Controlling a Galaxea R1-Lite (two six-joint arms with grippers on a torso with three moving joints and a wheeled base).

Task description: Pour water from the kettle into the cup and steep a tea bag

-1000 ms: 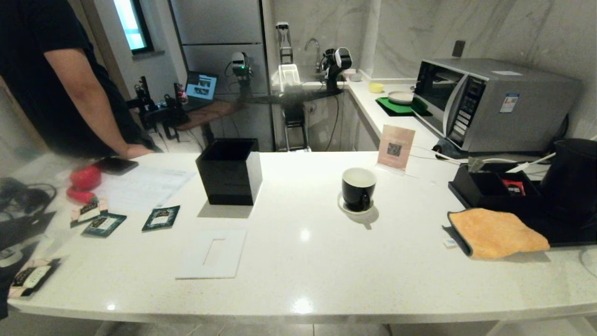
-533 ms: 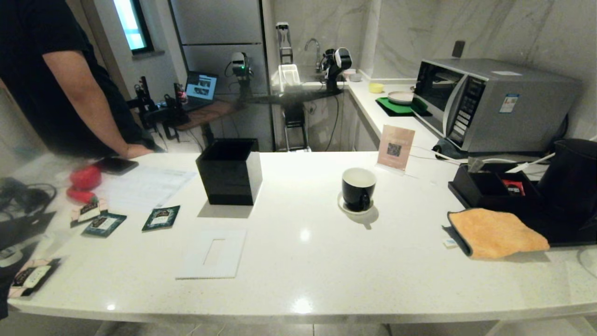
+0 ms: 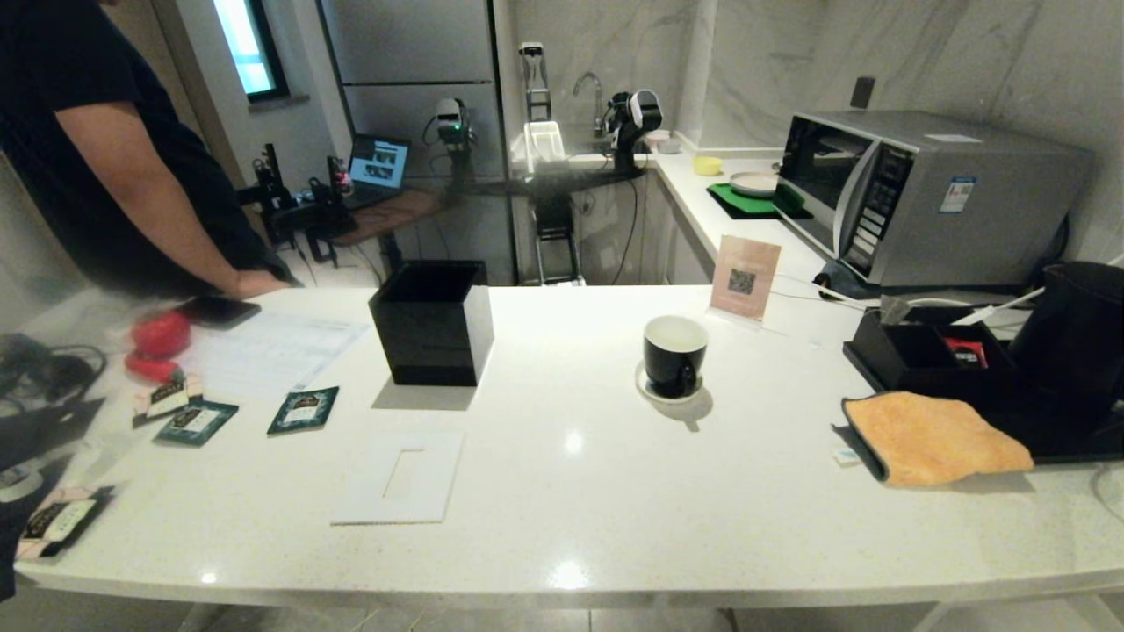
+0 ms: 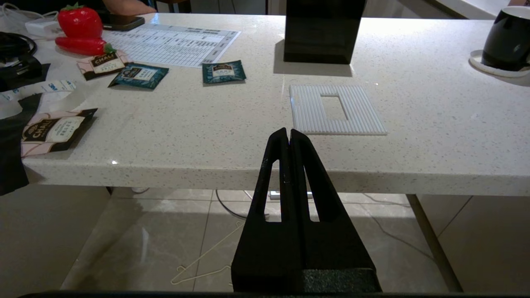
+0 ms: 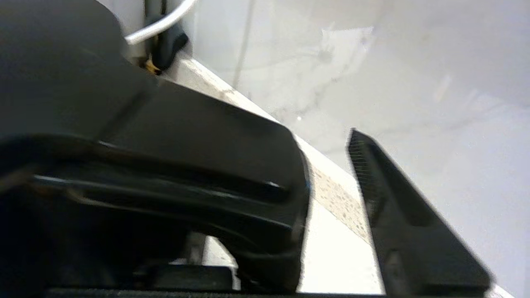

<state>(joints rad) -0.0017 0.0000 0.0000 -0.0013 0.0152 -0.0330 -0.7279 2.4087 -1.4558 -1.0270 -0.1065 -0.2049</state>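
Note:
The matte black kettle [image 3: 1076, 329] stands at the counter's far right on a black tray [image 3: 1054, 443]. The glossy black cup [image 3: 674, 354], white inside, sits on its white saucer [image 3: 652, 391] mid-counter. Tea bag sachets [image 3: 303, 410] lie at the left. In the right wrist view the kettle's handle [image 5: 186, 136] fills much of the left half of the picture. My right gripper [image 5: 327, 165] is open beside it, with a gap between the handle and the one visible finger [image 5: 385, 198]. My left gripper [image 4: 288, 134] is shut and empty, low before the counter's front edge.
A black square box [image 3: 432, 321] stands left of centre, with a white slotted plate [image 3: 399, 478] in front of it. An orange cloth [image 3: 935, 437] and a black compartment box [image 3: 922, 351] lie beside the kettle. Behind is a microwave [image 3: 922, 193]. A person [image 3: 132, 149] leans at the far left.
The person's arm has shifted slightly. The kettle, cup and the rest of the counter look the same in the head view.

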